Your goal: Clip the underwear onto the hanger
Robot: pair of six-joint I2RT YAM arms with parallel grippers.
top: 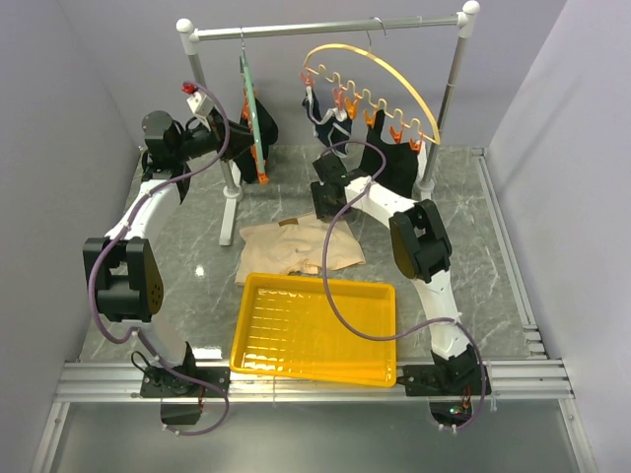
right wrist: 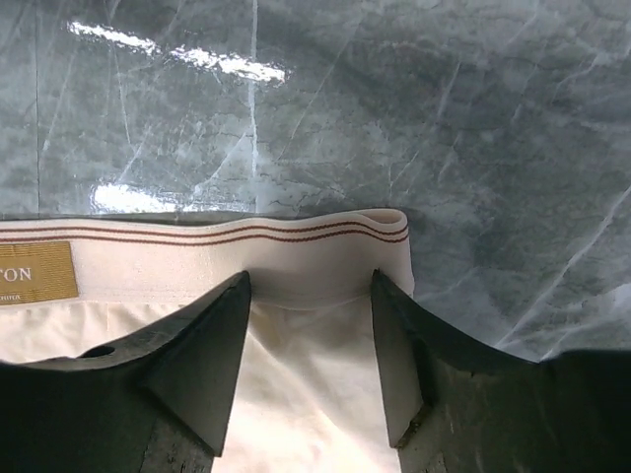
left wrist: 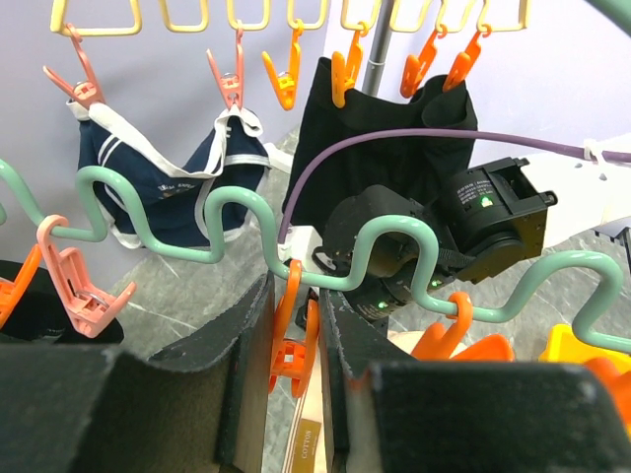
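The beige underwear lies flat on the marble table behind the tray. Its striped waistband shows in the right wrist view. My right gripper is open and sits low over the cloth, one finger on each side of the waistband's end; it also shows in the top view. The green hanger hangs edge-on from the rail; its wavy wire carries orange clips. My left gripper is up at the hanger, closed around one orange clip.
A yellow tray lies at the near edge. A yellow arc hanger holds a navy white-trimmed brief and a black garment. The white rack rail and its posts stand behind the cloth.
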